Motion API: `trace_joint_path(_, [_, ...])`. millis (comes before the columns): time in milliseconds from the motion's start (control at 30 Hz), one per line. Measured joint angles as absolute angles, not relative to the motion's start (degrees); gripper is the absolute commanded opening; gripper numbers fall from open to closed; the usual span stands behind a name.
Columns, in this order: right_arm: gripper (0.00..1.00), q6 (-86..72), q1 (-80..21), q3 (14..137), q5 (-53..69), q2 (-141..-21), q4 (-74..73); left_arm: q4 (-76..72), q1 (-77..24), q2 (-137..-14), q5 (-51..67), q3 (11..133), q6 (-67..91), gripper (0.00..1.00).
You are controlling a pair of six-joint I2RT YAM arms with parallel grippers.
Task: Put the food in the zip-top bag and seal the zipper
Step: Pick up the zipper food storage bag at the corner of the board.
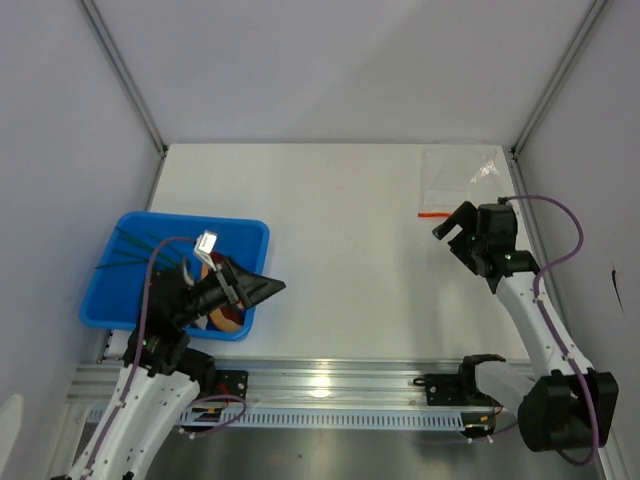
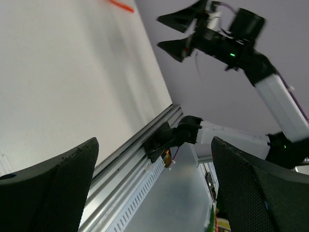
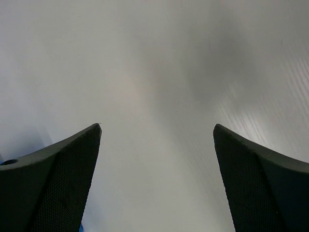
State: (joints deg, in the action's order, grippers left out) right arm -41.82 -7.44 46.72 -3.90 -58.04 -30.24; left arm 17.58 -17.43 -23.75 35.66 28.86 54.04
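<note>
The food lies in a blue tray point(image 1: 140, 300) at the left: thin dark-green stalks point(image 1: 128, 246) at its far end, and a dark-red meat slab with an orange rim point(image 1: 227, 318) mostly hidden under my left arm. My left gripper point(image 1: 268, 288) point(image 2: 153, 145) hovers over the tray's right edge, pointing right, open and empty. The clear zip-top bag point(image 1: 460, 172) lies flat at the back right, and its red zipper point(image 1: 433, 214) point(image 2: 121, 6) runs along its near edge. My right gripper point(image 1: 448, 235) point(image 3: 157, 128) point(image 2: 178, 31) hangs just near of the zipper, open and empty.
An aluminium rail point(image 1: 330, 380) with both arm bases runs along the near table edge. Grey walls close in the left, back and right sides. The right arm's purple cable point(image 1: 560, 215) loops beside the right wall.
</note>
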Motion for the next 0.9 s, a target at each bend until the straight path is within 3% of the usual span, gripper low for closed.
trace_joint_path(133, [0.99,-43.6,2.9,47.5,2.2,-66.0,-20.8,14.9,-17.4,-15.9,36.8,28.4,53.1,1.00])
trace_joint_path(300, [0.96,-49.5,12.4,47.5,10.3,-79.8,-6.7,17.0,-17.4,-15.6,36.9,31.3,48.9,1.00])
trace_joint_path(467, [0.91,-47.8,14.2,50.5,11.6,-91.6,-2.2,19.2,-17.4,-15.9,36.9,34.8,44.5,0.99])
trace_joint_path(633, [0.90,-48.0,15.4,53.4,13.5,-96.0,3.0,19.9,-17.4,-15.8,36.8,35.5,41.8,0.99])
trace_joint_path(800, [0.76,-50.4,17.0,51.2,14.2,-98.5,11.8,19.1,-17.5,-15.8,37.4,34.9,41.6,0.97])
trace_joint_path(900, [0.73,-53.1,17.5,50.5,14.8,-101.8,17.1,18.9,-17.6,-15.8,37.6,34.7,41.6,0.97])
